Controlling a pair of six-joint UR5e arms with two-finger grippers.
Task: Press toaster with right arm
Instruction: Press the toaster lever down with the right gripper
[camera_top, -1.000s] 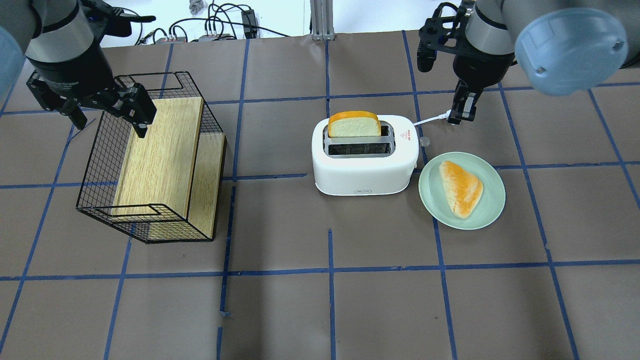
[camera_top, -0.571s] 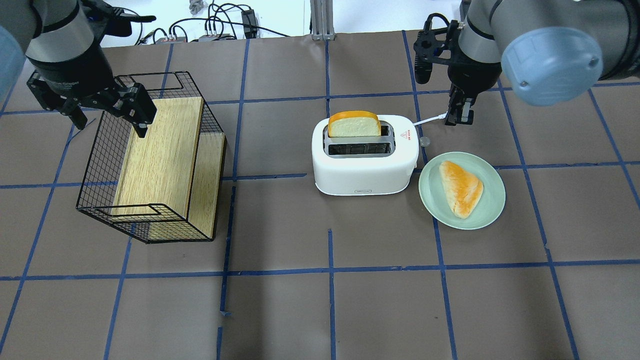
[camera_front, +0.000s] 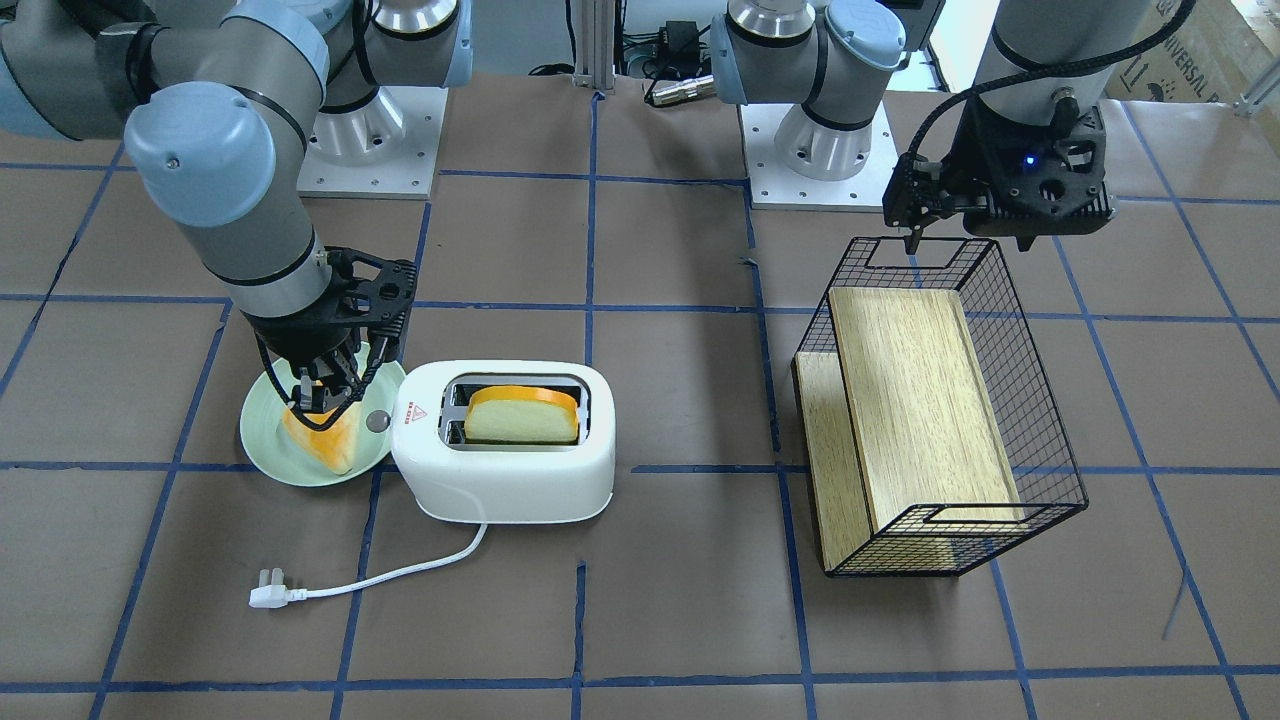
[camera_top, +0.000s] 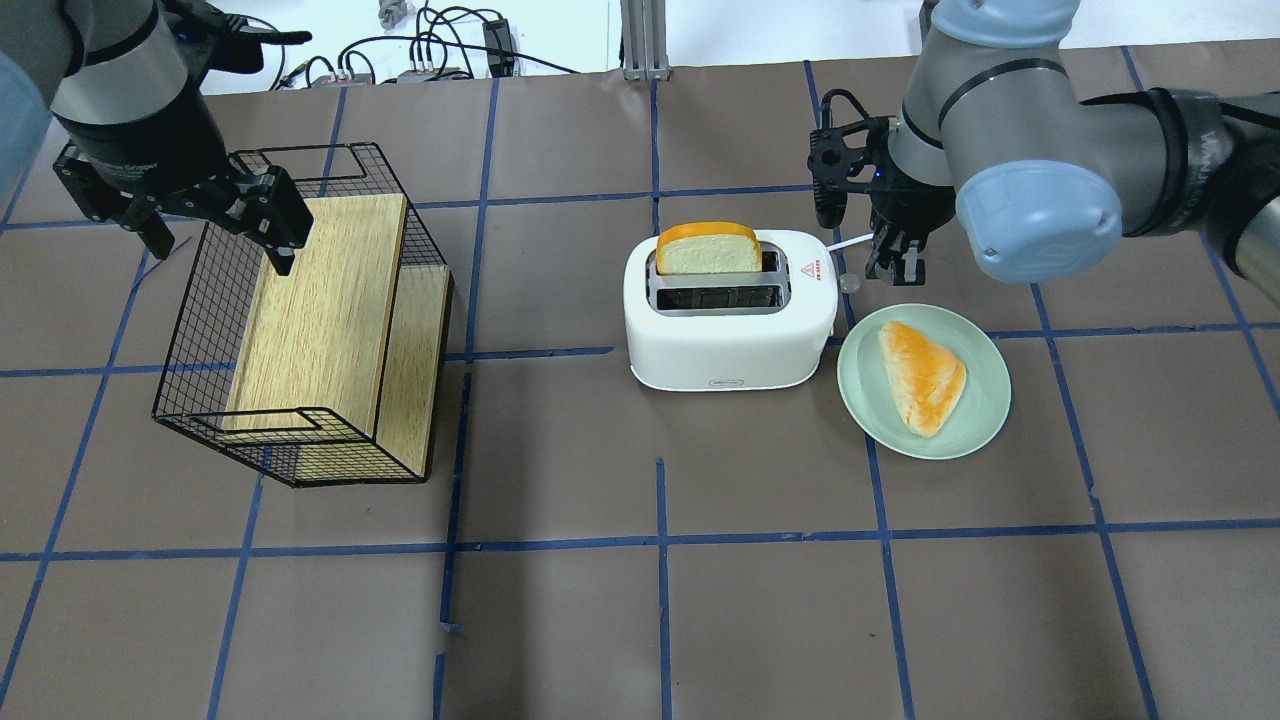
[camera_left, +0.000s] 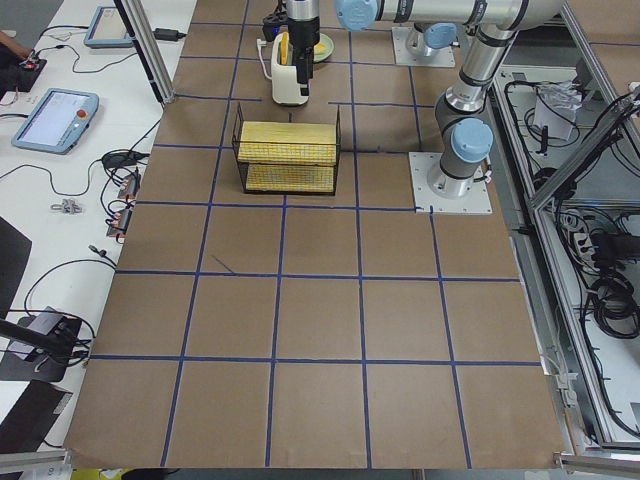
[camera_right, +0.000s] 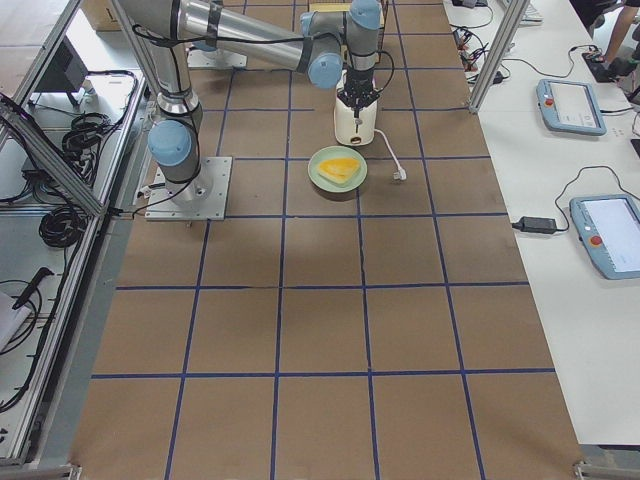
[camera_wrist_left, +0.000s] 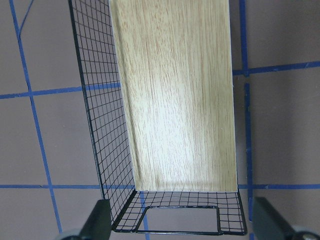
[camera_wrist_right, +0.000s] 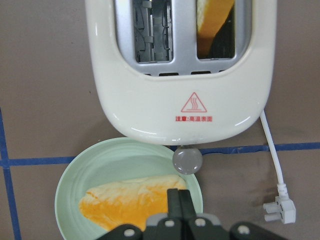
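The white toaster stands mid-table, with a slice of bread upright in its far slot. Its grey lever knob sticks out of the end that faces the plate, and also shows in the right wrist view. My right gripper is shut and empty. It hangs just right of the knob, over the plate's far edge. In the right wrist view the shut gripper is just short of the knob. My left gripper is open and empty above the wire basket.
A green plate with a piece of bread lies right beside the toaster's lever end. The toaster's white cord and plug lie on the table on the far side. The wire basket holds wooden boards.
My right gripper has moved left and nearer, from beside the cord toward the toaster's lever knob. The left arm has not moved.
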